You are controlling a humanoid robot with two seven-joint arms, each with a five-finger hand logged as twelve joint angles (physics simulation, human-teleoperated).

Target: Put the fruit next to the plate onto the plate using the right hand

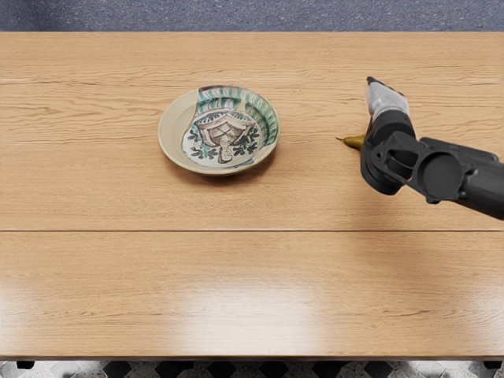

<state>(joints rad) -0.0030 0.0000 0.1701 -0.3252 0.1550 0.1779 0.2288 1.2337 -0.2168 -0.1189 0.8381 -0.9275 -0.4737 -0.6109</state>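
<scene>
Head view: light wood counter [252, 268] fills the frame, plank seams run left to right, and a soft glare patch sits near the front middle. The plate [171, 130] sits in the far half, a bit left of centre. It is round, with a cream rim, a green striped band around the right side and a dark painted pattern in the middle, and it lies flat with nothing on it. The fruit [353, 142] lies on the counter to the right of the plate, well apart from it and not on it. Only a small yellow-olive end with a pointed tip shows, poking out leftward; the rest is hidden behind the arm, so its kind is unclear. The right arm [461, 177] comes in from the right edge, dark, with a round joint near the elbow end, angled up and left. The right hand [385, 101] is the pale grey part at the arm's far end, pointing toward the back edge of the counter, sitting just over and behind where the fruit lies. Cannot tell the state of the fingers from this angle, whether released, clenched or grasping, and cannot tell whether the hand touches the fruit. A grey-blue floor strip [252, 14] runs beyond the far edge, and checkered tiles [236, 368] show along the bottom edge.
</scene>
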